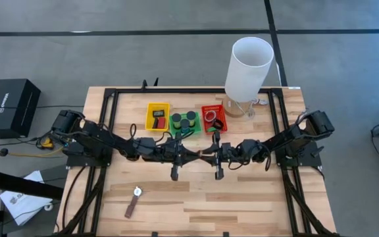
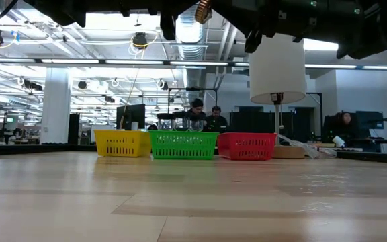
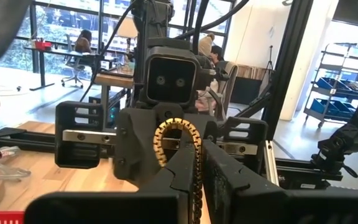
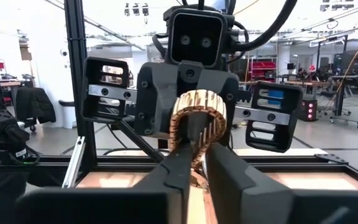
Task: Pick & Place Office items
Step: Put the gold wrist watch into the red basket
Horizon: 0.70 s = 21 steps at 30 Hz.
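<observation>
A brown segmented band (image 4: 194,106), curled into a loop, hangs in the air between my two grippers above the table's middle; the low view shows it high up (image 2: 202,10). My left gripper (image 1: 191,156) and right gripper (image 1: 207,156) face each other, each shut on the band. Another brown strip with a pale round end (image 1: 134,201) lies flat on the near left of the table. Black and red rectangles sit in the yellow tray (image 1: 157,107), dark round cylinders in the green tray (image 1: 193,131), thin rings in the red tray (image 1: 206,108). My left gripper (image 3: 197,186) pinches one side of the band's loop (image 3: 197,163) between its two fingers, coming level from the table's left. The loop rises beyond the fingers, lifted clear of the table. My right gripper (image 4: 201,171) pinches the opposite side of the loop (image 4: 197,144) between its two fingers, coming level from the table's right. The curled band stands up past the fingers, clear of the table.
The three trays stand in a row just beyond the grippers toward the far edge. A tall white cylinder (image 1: 249,66) on a stand rises at the far right. A black frame (image 1: 104,131) runs round the table. People sit at desks in the room behind.
</observation>
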### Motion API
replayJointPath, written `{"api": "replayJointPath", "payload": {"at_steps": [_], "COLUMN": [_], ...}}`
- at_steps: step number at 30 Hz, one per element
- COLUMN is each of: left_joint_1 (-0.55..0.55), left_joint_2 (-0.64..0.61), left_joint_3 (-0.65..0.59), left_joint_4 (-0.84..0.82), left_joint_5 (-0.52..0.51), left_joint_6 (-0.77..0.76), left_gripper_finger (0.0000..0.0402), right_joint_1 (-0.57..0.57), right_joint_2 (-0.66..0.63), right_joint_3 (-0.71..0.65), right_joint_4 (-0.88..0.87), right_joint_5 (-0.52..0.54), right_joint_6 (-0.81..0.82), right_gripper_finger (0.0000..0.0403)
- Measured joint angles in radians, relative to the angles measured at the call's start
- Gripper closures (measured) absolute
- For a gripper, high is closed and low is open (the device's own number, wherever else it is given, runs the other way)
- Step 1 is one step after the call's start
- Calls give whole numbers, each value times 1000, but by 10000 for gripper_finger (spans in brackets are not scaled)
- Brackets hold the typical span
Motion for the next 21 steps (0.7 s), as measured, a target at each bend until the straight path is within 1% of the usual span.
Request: {"api": "replayJointPath", "payload": {"at_steps": [4, 7, 12, 14, 16, 19, 21], "left_joint_1": [0, 0, 0, -3, -6, -6, -5], "left_joint_2": [0, 1, 3, 6, 6, 5, 5], "left_joint_3": [0, 0, 0, -2, -2, -2, -2], "left_joint_4": [-1, -4, -24, -43, -49, -71, -66], "left_joint_5": [0, 1, 7, 10, 10, 8, 6], "left_joint_6": [2, 2, 2, 0, -1, -1, -1], "left_gripper_finger": [375, 357, 320, 305, 291, 270, 257], "right_joint_1": [0, 0, -1, -3, -2, 7, 14], "right_joint_2": [0, 0, -12, -44, -100, -212, -297], "right_joint_3": [0, 0, 2, 1, -11, -18, -18], "right_joint_4": [-2, -10, -53, -74, -131, -277, -410], "right_joint_5": [-1, 6, 71, 99, 142, 174, 204], "right_joint_6": [0, 0, -13, -49, -75, -82, -85], "right_gripper_finger": [394, 393, 392, 398, 399, 396, 396]}}
